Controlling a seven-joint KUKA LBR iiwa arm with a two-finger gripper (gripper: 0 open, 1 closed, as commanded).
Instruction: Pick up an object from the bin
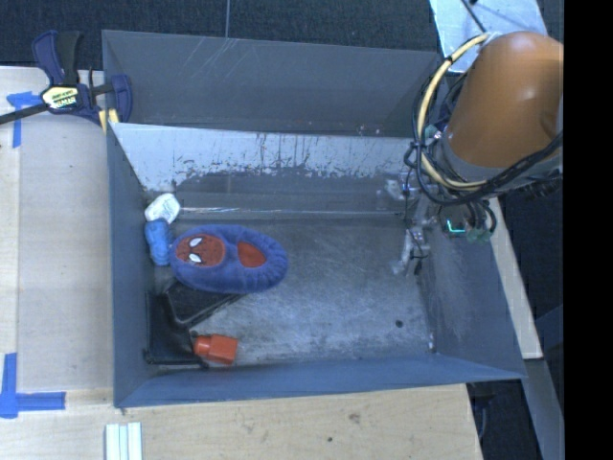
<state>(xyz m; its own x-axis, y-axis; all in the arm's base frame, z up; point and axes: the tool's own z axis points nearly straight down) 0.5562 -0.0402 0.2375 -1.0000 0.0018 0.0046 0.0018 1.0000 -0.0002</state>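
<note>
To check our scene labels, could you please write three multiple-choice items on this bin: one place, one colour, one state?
1. The plush slipper is mainly: A) blue B) green C) yellow
2. The gripper hangs: A) over the slipper B) by the right wall of the bin C) outside it
3. The slipper: A) is lifted B) lies on the bin floor C) leans on the right wall
Key: A, blue plush with a red face; B, it hangs at the right, apart from the slipper; B, it rests at the floor's left.
</note>
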